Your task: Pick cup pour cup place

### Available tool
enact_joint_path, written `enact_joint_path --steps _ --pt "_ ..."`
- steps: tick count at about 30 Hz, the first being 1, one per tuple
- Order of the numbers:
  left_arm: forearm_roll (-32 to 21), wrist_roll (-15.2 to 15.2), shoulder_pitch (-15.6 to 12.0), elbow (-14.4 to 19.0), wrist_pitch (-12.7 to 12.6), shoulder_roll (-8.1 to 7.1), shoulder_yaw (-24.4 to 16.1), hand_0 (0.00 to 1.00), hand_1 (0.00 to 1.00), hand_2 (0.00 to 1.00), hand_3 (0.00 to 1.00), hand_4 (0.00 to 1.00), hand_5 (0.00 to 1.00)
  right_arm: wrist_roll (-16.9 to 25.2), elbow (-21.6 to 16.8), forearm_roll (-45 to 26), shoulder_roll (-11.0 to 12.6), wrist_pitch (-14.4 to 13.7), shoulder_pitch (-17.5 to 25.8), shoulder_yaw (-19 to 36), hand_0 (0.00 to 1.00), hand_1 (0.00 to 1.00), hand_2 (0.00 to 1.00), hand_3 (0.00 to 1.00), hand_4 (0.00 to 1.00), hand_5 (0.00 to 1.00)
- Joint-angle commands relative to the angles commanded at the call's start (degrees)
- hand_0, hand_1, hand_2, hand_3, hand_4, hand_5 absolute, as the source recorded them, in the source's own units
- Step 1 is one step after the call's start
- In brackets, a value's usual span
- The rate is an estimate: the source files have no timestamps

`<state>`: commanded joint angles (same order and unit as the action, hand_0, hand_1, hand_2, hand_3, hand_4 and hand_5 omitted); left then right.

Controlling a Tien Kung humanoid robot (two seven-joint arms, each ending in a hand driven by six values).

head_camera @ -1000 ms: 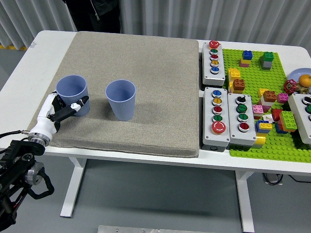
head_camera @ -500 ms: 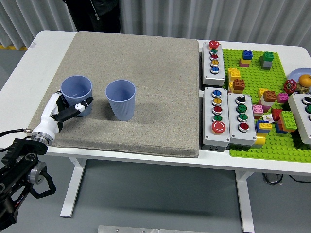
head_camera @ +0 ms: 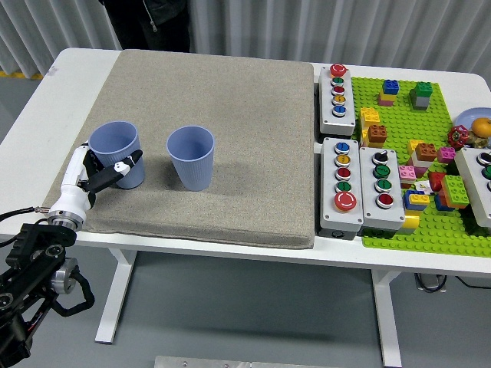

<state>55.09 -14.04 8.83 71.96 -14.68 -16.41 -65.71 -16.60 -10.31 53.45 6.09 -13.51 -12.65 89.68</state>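
Note:
Two blue plastic cups stand upright on a beige mat (head_camera: 245,107). The left cup (head_camera: 113,144) is near the mat's left edge, and the other cup (head_camera: 192,156) stands a short way to its right. My left hand (head_camera: 109,172) reaches in from the lower left, its black fingers curled around the lower part of the left cup. I cannot see whether the cups hold anything. My right hand is not in the head view.
Right of the mat are grey button boxes (head_camera: 337,100) (head_camera: 343,184) (head_camera: 381,188), a green baseplate (head_camera: 395,234) with several toy bricks, and toy fruit (head_camera: 481,126) at the far right. A person in dark clothes (head_camera: 157,23) stands behind the table.
The left cup shifted slightly right with my left hand half a second ago, then came back left. The other cup has not moved.

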Motion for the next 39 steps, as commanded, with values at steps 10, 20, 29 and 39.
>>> enact_joint_path --steps 10,20,29,39 --pt "10.0 1.6 -1.8 10.8 -7.4 -0.44 -1.2 0.530 0.515 0.561 0.580 0.771 0.164 -0.2 0.0 0.7 0.0 0.1 0.3 0.4 0.707 0.632 0.587 0.575 0.002 0.131" --pt "23.9 8.1 2.1 17.6 -6.6 -8.24 2.2 0.544 0.523 0.571 0.582 0.764 0.157 -0.1 0.0 0.7 0.3 0.0 0.5 0.3 0.707 0.632 0.587 0.575 0.002 0.129" --pt "30.9 11.5 8.0 15.7 -5.5 -11.95 5.7 0.543 0.526 0.575 0.587 0.749 0.137 0.1 0.0 0.2 0.5 -0.2 0.6 -0.1 0.707 0.632 0.587 0.574 0.002 0.128" --pt "42.5 15.6 11.1 16.6 -1.6 -14.47 7.8 0.544 0.530 0.582 0.590 0.735 0.129 0.2 0.0 -0.7 0.6 -0.4 -0.1 -0.5 0.706 0.632 0.587 0.574 0.002 0.127"
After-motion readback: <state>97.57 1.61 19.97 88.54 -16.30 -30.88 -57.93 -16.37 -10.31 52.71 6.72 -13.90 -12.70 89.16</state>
